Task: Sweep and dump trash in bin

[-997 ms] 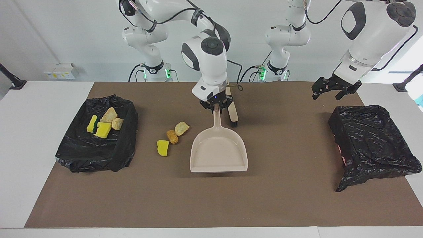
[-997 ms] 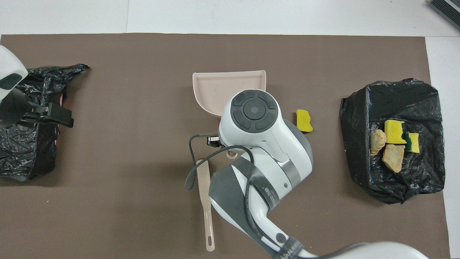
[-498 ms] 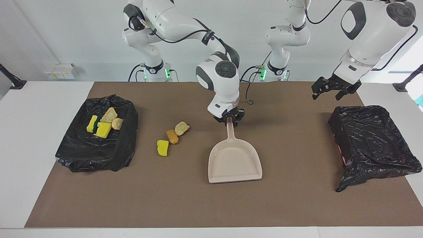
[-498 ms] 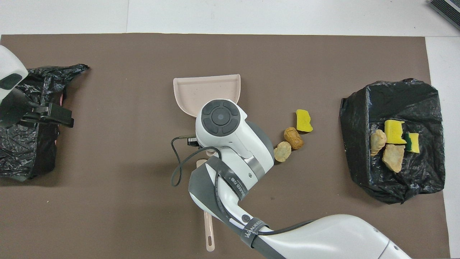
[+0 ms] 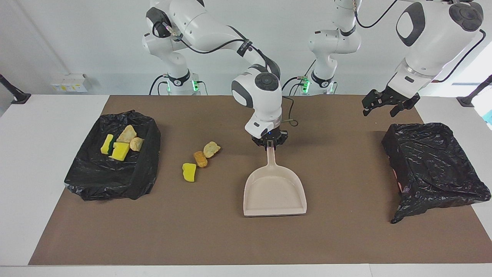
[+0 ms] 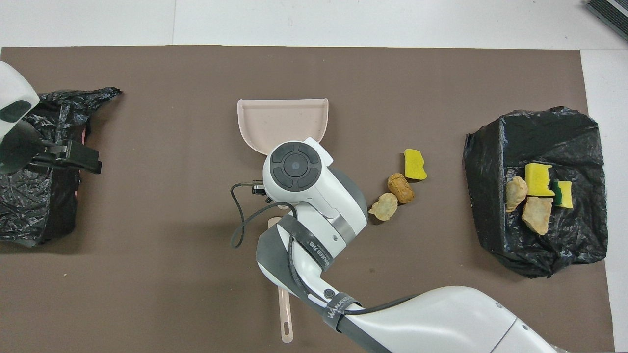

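The right gripper (image 5: 270, 144) is clamped on the handle of the beige dustpan (image 5: 275, 191), whose pan lies on the brown mat (image 5: 346, 238); three loose trash pieces (image 5: 200, 160) lie beside it toward the right arm's end; the left gripper (image 5: 385, 106) hangs open over the mat near a black-lined bin (image 5: 434, 169); another bin (image 5: 115, 169) holds more trash.

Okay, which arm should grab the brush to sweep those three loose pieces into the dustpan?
Probably the left. The right gripper is shut on the dustpan handle, so it is occupied. The left gripper hangs open and empty near the bin at its end, free to fetch the brush.
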Robot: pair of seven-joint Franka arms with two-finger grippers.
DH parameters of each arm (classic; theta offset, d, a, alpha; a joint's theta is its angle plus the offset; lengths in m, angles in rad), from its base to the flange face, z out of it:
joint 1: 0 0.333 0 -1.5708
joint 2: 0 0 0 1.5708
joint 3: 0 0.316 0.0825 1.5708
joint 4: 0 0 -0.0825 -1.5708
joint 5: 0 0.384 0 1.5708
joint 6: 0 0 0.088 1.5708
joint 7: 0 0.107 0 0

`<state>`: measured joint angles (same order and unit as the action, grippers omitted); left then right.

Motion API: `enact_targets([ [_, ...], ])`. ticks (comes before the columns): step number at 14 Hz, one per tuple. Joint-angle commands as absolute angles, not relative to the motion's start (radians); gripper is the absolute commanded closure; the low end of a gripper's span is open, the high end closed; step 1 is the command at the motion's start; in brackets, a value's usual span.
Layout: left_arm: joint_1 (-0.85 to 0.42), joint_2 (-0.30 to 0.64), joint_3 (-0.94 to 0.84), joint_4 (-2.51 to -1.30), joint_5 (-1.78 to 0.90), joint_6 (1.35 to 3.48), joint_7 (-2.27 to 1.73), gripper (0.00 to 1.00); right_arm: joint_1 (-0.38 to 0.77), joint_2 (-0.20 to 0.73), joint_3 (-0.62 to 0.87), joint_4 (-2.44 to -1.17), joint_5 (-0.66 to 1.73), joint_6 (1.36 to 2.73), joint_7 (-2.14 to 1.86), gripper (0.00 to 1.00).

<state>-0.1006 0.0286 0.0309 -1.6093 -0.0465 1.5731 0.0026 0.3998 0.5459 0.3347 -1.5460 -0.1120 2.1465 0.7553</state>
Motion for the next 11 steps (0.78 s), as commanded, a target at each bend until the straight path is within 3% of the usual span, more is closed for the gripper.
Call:
enact_targets([
  [1,-0.100,0.032,0.025,-1.600,-0.026,1.571,0.014,0.00,0.402,0.569,0.344,-1.537,-0.129,2.184,0.769,0.84],
  [3,-0.101,0.031,0.025,-1.603,-0.028,1.577,0.012,0.00,0.402,0.572,0.344,-1.537,-0.132,2.186,0.761,0.38],
  [4,-0.101,0.029,0.025,-1.608,-0.028,1.585,0.012,0.00,0.403,0.572,0.344,-1.536,-0.140,2.186,0.752,0.08],
  [5,-0.103,0.029,0.025,-1.608,-0.028,1.589,0.012,0.00,0.403,0.569,0.344,-1.534,-0.141,2.186,0.749,0.00],
  [8,-0.110,0.044,0.021,-1.606,-0.032,1.591,0.012,0.00,0.394,0.513,0.344,-1.537,-0.126,2.157,0.752,0.00],
  [11,-0.138,0.083,0.012,-1.594,-0.034,1.606,0.006,0.00,0.396,0.378,0.357,-1.595,-0.089,2.027,0.749,0.00],
])
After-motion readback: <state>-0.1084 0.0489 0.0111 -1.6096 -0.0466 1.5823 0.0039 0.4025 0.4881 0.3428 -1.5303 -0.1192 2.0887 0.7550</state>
